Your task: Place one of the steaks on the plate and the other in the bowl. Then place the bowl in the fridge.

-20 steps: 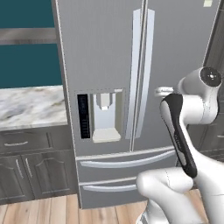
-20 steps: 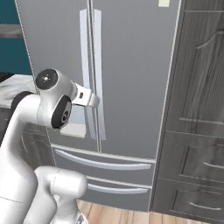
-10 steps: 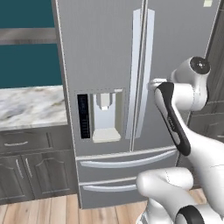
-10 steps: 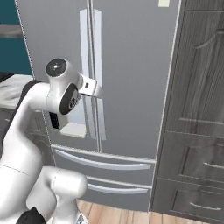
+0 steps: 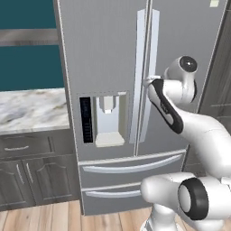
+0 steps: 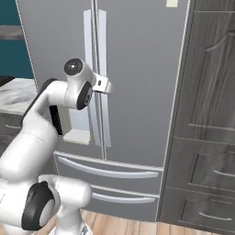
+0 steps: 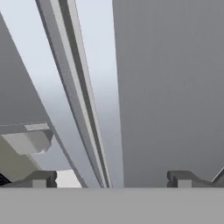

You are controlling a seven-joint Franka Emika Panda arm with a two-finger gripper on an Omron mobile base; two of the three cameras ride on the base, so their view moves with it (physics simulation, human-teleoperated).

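In front of the closed fridge the white arm reaches forward at about mid-door height, with its hand brought up to the two long pale vertical handles that run side by side along the seam between the upper doors. From the right base view the hand shows as a small pale block just beside the right-hand handle, close to it or touching it; which of the two I cannot tell. The hand view looks straight at the grey steel: the dark seam and the pale handles cross it on a slant, and the two grey fingertips stand far apart at the bottom, one on each side of the seam, with nothing between them, so the hand is spread wide and holds nothing. The fridge itself is tall and grey, both upper doors shut, with a water dispenser recessed in the left door, a dark control strip at its left edge and a pale ledge at its foot. Below the doors lie two drawers, each with a long curved bar handle. To the left of the fridge a marbled surface sits over dark grey cabinets, with a teal wall behind it. To the right of the fridge stands a tall dark wood-grain cabinet, and the floor is light wooden planks.
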